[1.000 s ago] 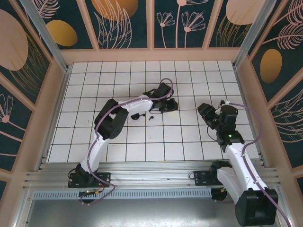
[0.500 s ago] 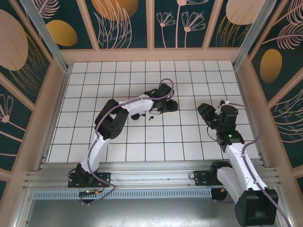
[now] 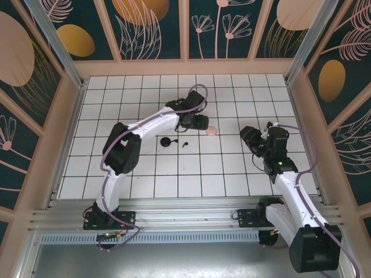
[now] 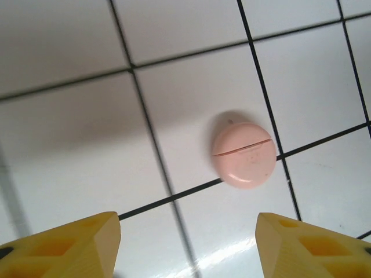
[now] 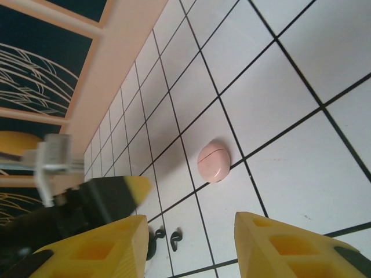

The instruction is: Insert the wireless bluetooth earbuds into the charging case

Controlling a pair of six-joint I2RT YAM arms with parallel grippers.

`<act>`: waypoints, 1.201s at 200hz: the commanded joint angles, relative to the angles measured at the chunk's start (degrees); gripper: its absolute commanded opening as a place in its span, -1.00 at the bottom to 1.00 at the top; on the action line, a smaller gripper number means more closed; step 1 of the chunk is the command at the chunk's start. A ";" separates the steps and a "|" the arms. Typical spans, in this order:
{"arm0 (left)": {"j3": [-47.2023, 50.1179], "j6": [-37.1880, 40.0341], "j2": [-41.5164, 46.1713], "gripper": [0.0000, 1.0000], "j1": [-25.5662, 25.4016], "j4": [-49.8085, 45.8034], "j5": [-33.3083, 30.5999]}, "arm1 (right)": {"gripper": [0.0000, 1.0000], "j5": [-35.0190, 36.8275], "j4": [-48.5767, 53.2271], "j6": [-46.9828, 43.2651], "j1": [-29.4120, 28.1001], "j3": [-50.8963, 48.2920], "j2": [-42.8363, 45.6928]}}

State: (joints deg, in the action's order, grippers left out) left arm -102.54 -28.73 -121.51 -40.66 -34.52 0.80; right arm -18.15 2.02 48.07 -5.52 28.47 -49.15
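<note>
The pink charging case (image 3: 212, 131) lies shut on the white tiles, its seam showing (image 4: 243, 155). My left gripper (image 3: 199, 121) hovers just left of it, open, with both yellow fingertips (image 4: 81, 243) clear of the case and nothing between them. Two small black earbuds (image 3: 185, 143) (image 3: 166, 141) lie on the tiles to the near left of the case; the right wrist view shows them too (image 5: 175, 239). My right gripper (image 3: 249, 139) hangs to the right of the case, pointing at it (image 5: 214, 161). It is open and holds nothing.
A wooden frame (image 3: 185, 68) with patterned panels walls the tiled table (image 3: 145, 174) on three sides. Tiles stretch free between the case and my right gripper. My left arm's finger (image 5: 119, 194) reaches in above the earbuds in the right wrist view.
My left gripper has opened, let go of the pink case and moved up and a little to the left. The case now lies uncovered on the tiles. The right arm has barely moved.
</note>
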 commanded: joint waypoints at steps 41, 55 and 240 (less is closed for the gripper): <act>13.40 6.19 10.29 0.43 6.87 -11.46 -7.03 | -0.12 0.48 -0.70 -2.46 -3.67 4.27 -4.05; 16.57 4.68 10.63 0.50 6.94 -10.82 -7.17 | -0.12 0.74 -1.01 -2.33 -4.51 4.48 -4.64; 19.67 3.57 2.47 0.25 7.07 -5.30 -8.88 | -0.12 2.42 -0.07 -2.35 -7.05 5.02 -5.96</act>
State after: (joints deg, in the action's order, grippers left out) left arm -81.23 -25.28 -116.73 -33.76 -40.97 -6.44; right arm -17.37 1.98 46.83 -12.12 31.77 -55.33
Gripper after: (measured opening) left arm 0.648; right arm 0.440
